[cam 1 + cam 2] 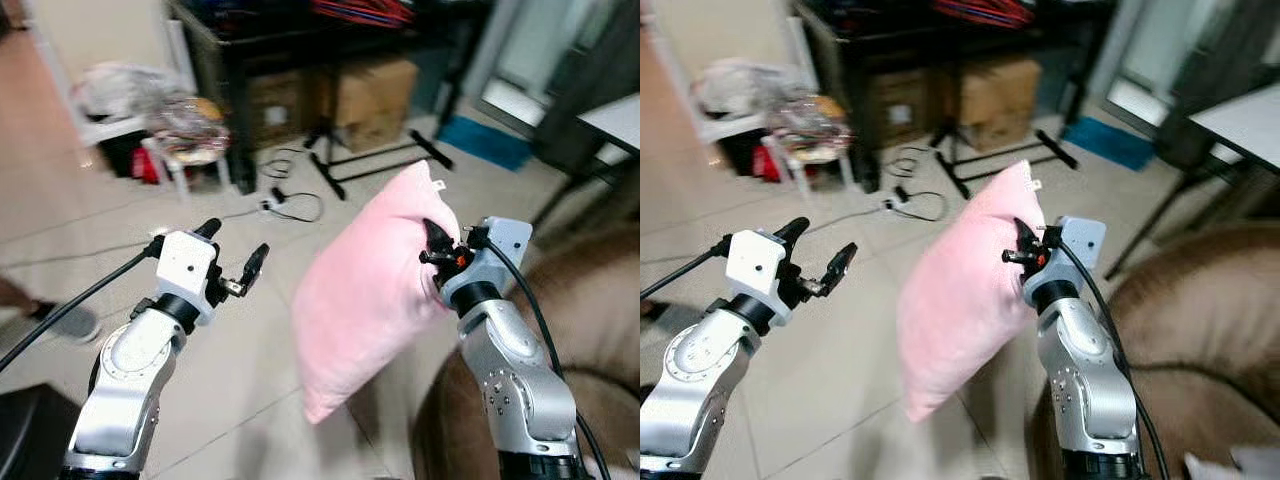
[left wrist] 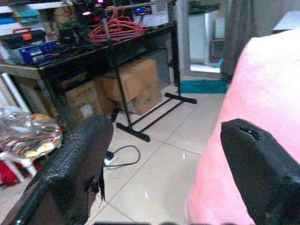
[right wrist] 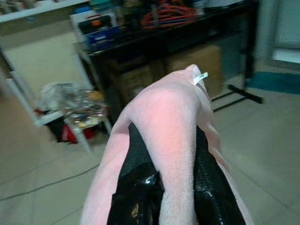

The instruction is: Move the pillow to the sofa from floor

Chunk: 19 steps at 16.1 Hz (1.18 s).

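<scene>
Head cameras first: the right gripper [image 1: 437, 252] has its fingers pinched shut on the edge of a pink pillow [image 1: 370, 290], which hangs up off the tiled floor [image 1: 220, 360], just left of the brown sofa [image 1: 1200, 330] in the lower right. The left gripper [image 1: 232, 262] is raised beside the pillow with its fingers spread apart and nothing in them, not touching the fabric. Behind all that there's a black table [image 1: 290, 45] with cardboard boxes [image 1: 370, 95] under it and a cable [image 1: 290, 205] on the floor. Left wrist view: two black fingers [image 2: 70, 173] wide apart, pink pillow close beside one of them. Right wrist view: both fingers [image 3: 136, 187] squeeze a fold of the pillow, with its white tag [image 3: 200, 78] sticking out near the top.
</scene>
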Motion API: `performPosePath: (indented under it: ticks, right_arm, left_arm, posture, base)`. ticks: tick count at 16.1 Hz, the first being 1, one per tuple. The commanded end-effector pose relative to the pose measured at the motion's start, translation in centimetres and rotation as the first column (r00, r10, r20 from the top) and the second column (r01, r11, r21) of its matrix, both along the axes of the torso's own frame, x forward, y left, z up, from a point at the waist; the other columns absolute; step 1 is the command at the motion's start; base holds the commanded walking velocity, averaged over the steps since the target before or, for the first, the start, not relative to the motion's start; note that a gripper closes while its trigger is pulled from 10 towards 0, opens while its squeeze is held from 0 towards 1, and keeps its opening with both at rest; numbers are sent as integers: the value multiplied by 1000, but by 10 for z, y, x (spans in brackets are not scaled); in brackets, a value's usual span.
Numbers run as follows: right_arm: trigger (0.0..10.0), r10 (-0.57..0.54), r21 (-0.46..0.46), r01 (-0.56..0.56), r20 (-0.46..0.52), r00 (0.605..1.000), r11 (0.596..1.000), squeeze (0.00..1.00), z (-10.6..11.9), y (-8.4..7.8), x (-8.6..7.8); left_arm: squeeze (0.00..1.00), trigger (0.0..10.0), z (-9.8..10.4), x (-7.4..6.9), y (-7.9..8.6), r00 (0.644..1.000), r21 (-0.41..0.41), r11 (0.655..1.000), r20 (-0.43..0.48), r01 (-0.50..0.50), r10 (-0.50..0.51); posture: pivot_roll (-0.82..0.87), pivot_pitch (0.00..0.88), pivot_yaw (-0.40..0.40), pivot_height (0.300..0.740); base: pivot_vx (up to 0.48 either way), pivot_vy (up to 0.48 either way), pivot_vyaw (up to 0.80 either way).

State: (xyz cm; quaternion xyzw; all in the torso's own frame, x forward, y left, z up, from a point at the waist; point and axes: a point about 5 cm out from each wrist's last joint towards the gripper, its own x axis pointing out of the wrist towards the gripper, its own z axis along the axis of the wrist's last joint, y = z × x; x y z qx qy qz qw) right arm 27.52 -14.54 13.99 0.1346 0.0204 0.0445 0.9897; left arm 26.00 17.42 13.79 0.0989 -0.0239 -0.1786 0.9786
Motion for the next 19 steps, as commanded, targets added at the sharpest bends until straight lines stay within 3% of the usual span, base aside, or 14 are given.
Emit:
performPosePath:
  ticks: [1,6,19]
  right_arm:
    - [10000,-20,-14,21,65,998,1000,0,16,-3,-2]
    - [10000,-111,-91,111,1,994,990,0,5,-12,0]
    - [10000,-151,-114,147,-25,988,983,0,2,-15,0]
  left_arm:
    - [0,10000,-3,-2,1,1000,0,1000,-14,-26,26]
    - [0,10000,-7,-1,-1,996,17,997,-54,-75,76]
    - [0,10000,-6,1,0,994,32,994,-26,-103,104]
  posture:
    - [18,0,-28,740]
    - [21,0,-36,740]
    - [16,0,-32,740]
  base:
    - [0,0,-788]
    - [0,0,-781]
    - [0,0,-763]
